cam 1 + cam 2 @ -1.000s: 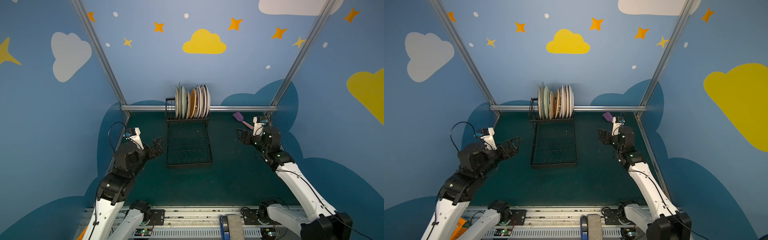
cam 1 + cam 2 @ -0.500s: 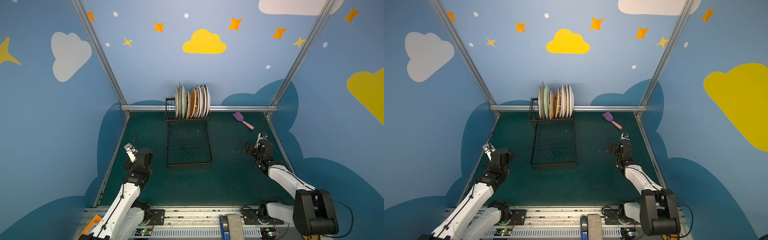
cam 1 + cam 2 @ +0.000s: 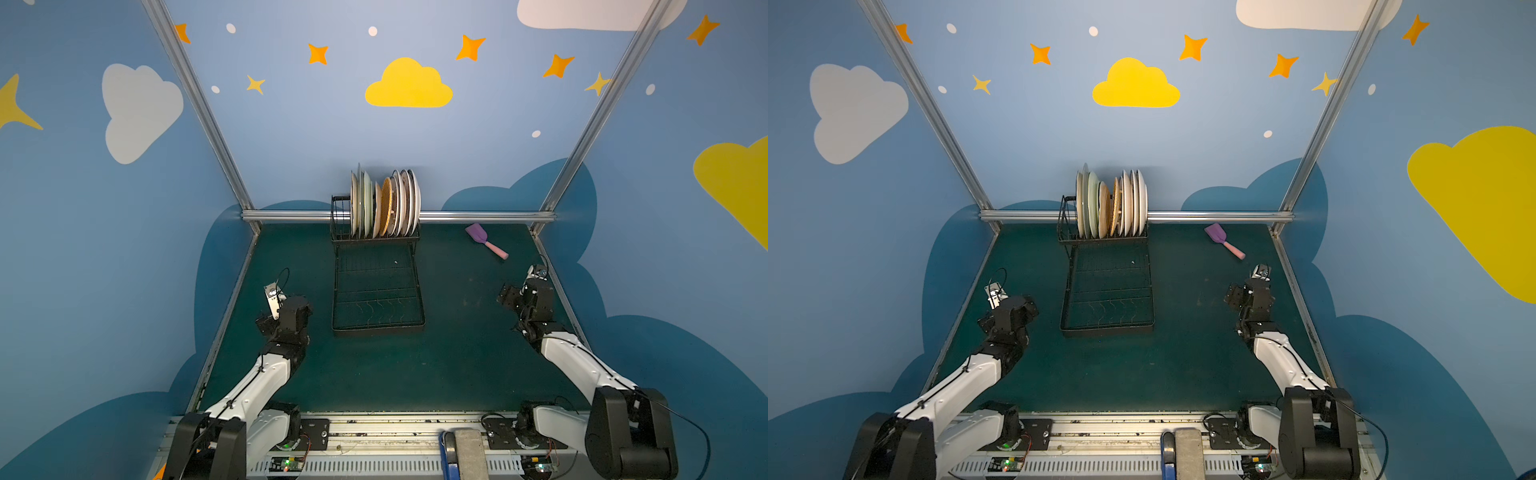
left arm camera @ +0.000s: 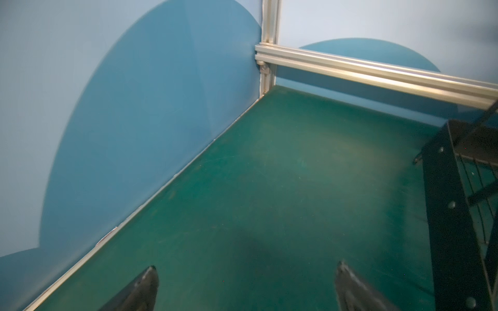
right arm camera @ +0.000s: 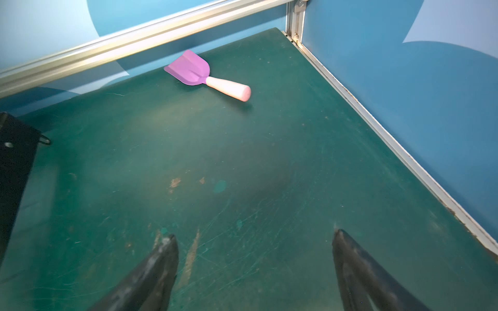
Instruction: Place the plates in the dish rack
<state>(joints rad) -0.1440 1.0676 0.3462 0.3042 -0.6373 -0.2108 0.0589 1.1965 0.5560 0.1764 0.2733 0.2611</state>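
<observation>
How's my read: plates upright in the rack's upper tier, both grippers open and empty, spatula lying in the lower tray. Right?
Wrong on the spatula: both top views show it on the table, right of the dish rack. The rest holds.

Left arm: earlier raised, with the left tool seen beside the left edge of the dish rack. It is now folded low over the worktop and drawn back from the rack.

Right arm: earlier raised, with the right tool near the spatula. It is now lowered and pulled back, farther from the spatula.

Timing: most of the descent fell in the first half-second. Since then the left arm has clearly kept moving and the right has shifted only slightly, though small shifts are hard to judge from above.
</observation>
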